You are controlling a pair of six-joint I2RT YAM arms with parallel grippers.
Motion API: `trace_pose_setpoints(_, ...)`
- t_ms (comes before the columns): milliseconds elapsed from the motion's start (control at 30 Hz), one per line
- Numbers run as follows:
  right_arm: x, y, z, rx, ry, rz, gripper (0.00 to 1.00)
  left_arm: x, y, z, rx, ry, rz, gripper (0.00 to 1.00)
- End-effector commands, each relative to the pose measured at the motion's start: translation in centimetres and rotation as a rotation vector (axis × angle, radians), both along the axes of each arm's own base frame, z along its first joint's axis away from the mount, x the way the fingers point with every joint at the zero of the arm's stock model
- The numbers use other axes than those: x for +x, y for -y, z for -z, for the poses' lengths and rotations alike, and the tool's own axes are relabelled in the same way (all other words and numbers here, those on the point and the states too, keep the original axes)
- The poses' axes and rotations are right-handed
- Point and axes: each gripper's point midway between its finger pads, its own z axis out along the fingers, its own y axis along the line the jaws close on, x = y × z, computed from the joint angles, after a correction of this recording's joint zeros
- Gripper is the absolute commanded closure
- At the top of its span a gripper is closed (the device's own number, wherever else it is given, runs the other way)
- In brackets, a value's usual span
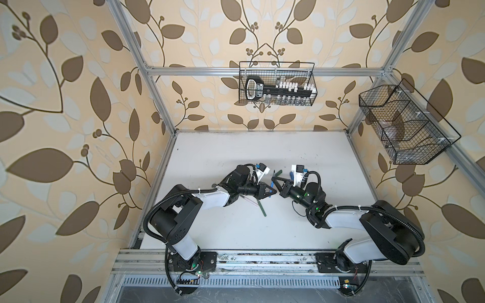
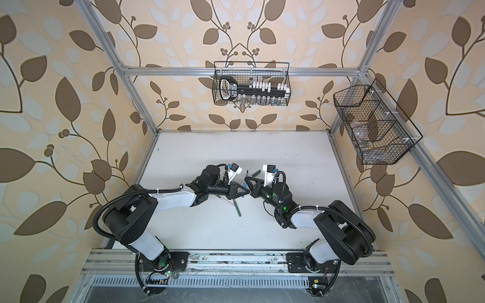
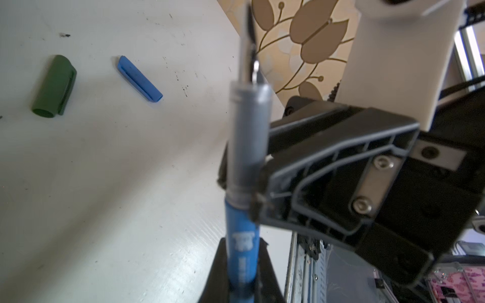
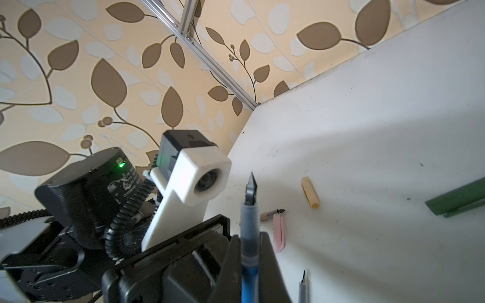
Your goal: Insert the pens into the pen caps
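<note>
Blue pen (image 1: 273,185) is held up over the middle of the tabletop (image 1: 236,157), caught between both arms at once. The left hand (image 3: 240,272) is shut tight on the blue barrel. The right hand (image 4: 249,262) is clamped on the grey section just under the dark nib. From where I stand, the blue cap (image 3: 139,78) and green cap (image 3: 53,86) lie flat on the tabletop, apart from each other. The tan cap (image 4: 310,192) and pink cap (image 4: 278,232) lie near one another, and the green pen (image 1: 262,208) rests nearer the front edge.
</note>
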Motion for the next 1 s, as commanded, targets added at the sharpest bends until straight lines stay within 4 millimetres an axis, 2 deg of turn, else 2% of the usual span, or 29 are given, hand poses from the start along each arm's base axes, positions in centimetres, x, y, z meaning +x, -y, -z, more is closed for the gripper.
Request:
trace_pose_setpoints(0, -0.5, 0.0, -0.5, 0.01, 0.031, -0.003, 0.93, 0.9, 0.2, -1.7, -0.012, 0.056, -0.008, 1.0)
trace_pose_setpoints(33, -0.6, 0.0, -0.4, 0.003, 0.028, -0.007, 0.9, 0.9, 0.1, -1.7, -0.005, 0.065, -0.01, 1.0)
trace_pose_setpoints(100, -0.8, 0.5, -0.5, -0.018, 0.031, -0.007, 0.74, 1.1, -0.2, -1.3, 0.025, 0.07, -0.025, 1.0)
trace_pose_setpoints(200, 0.0, 3.2, -0.1, -0.125, -0.067, 0.068, 0.58, 1.4, -0.8, -0.6, 0.089, 0.085, -0.047, 1.0)
trace_pose_setpoints(267, 0.4, 5.3, 0.6, -0.315, -0.175, 0.105, 0.53, 1.5, -1.1, -0.2, 0.126, 0.095, -0.058, 1.0)
trace_pose_setpoints(367, 0.7, 9.8, 0.6, -0.577, -0.317, 0.143, 0.45, 1.7, -1.6, 0.1, 0.165, 0.114, -0.071, 1.0)
trace_pose_setpoints(433, 1.1, 12.2, 1.0, -0.64, -0.406, 0.124, 0.44, 1.7, -1.9, 0.1, 0.183, 0.128, -0.079, 1.0)
trace_pose_setpoints(500, 1.8, 13.6, 2.0, -0.692, -0.491, 0.08, 0.44, 1.7, -2.2, 0.2, 0.206, 0.145, -0.084, 1.0)
trace_pose_setpoints(700, 5.1, 15.1, 5.1, -0.918, -0.635, 0.011, 0.45, 1.5, -2.7, 0.1, 0.248, 0.185, -0.087, 1.0)
trace_pose_setpoints(733, 5.3, 15.0, 6.1, -0.938, -0.659, -0.012, 0.44, 1.4, -2.8, 0.1, 0.261, 0.196, -0.083, 1.0)
trace_pose_setpoints(767, 6.3, 14.7, 5.8, -0.933, -0.651, -0.024, 0.44, 1.3, -2.8, 0.2, 0.276, 0.209, -0.081, 1.0)
trace_pose_setpoints(833, 7.1, 14.3, 6.8, -0.951, -0.675, -0.052, 0.45, 1.1, -2.8, 0.4, 0.302, 0.225, -0.074, 1.0)
trace_pose_setpoints(967, 8.3, 14.1, 9.2, -1.036, -0.725, -0.086, 0.46, 0.8, -2.7, 0.5, 0.313, 0.235, -0.062, 1.0)
